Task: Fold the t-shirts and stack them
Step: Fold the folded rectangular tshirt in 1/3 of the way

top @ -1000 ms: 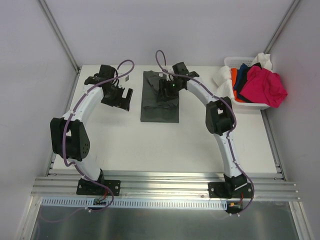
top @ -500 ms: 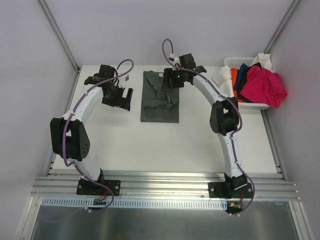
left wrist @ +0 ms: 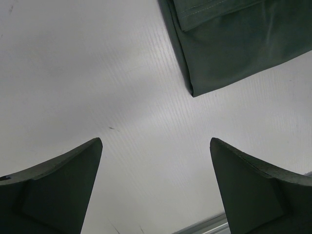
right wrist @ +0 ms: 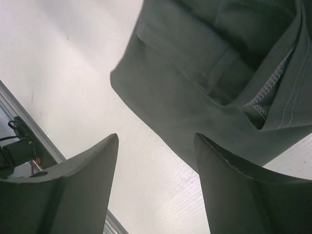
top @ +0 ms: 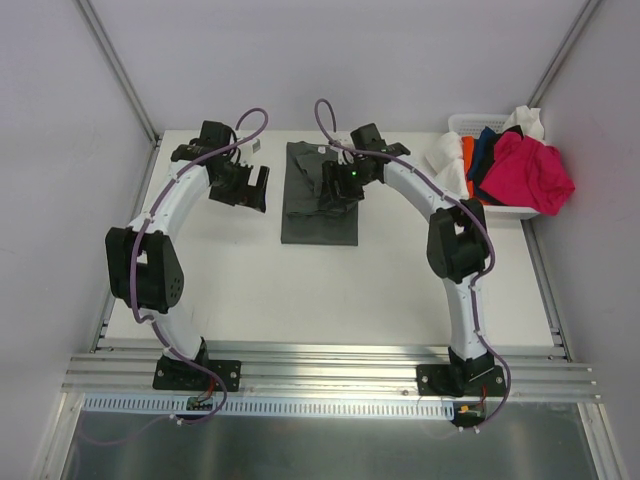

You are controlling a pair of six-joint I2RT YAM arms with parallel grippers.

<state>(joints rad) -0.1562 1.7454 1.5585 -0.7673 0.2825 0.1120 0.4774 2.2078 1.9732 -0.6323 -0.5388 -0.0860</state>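
Charcoal t-shirt (top: 318,215): lay on the table (top: 300,290) well left of the basket (top: 460,122), part-folded into a long strip, upper layers rumpled.

Right end effector (top: 340,188): hung over that rumpled end, jaws part open, nothing held.

Left end effector (top: 245,188): further left of the basket again, beside the shirt but apart from it, jaws wide, empty.

Risks, as judged:
- Could have pinched several layers at once and pulled the fold open.
- Could have dragged the whole strip askew, loose cloth on a smooth table.
- Could have snagged neighbours when pulling one from the heaped basket, with the magenta t-shirt (top: 530,170) hanging over the rim.

Counted:
- One charcoal on the table.
- In the basket, one magenta, one orange t-shirt (top: 466,160) and one navy t-shirt (top: 488,140).
- White cloth (top: 527,120) in two patches, one shirt or two not tellable.
- One basket, two end effectors.
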